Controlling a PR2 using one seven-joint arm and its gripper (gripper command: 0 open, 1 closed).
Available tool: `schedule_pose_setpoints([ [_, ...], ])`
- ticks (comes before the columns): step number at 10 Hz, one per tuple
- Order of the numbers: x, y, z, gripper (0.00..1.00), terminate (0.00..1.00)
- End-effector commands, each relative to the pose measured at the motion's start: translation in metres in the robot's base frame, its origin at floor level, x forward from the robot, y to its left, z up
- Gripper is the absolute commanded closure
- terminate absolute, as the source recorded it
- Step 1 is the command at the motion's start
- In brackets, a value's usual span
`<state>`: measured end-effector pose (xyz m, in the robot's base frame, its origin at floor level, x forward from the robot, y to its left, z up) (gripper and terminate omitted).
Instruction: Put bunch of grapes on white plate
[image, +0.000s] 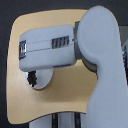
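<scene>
My pincer (32, 76) sits hidden under my forearm (47, 47); only dark bits peek out below it, so I cannot tell whether it is spread or pinching. Those dark bits lie over the plate (44, 80), and may be the grapes, but I cannot be sure. The plate rests on the tabletop (65, 95), toward the exterior view's left.

The white plate (46, 80) lies just below the gripper (31, 76), half hidden; the dark bunch of grapes (32, 78) rests on its rim.
</scene>
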<state>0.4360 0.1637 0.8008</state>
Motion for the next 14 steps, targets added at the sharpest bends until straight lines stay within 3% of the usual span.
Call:
schedule_pose_setpoints([
  [1,-0.008,0.003,-0.01,1.0,0.0],
  [14,-0.003,0.003,-0.032,1.0,0.0],
])
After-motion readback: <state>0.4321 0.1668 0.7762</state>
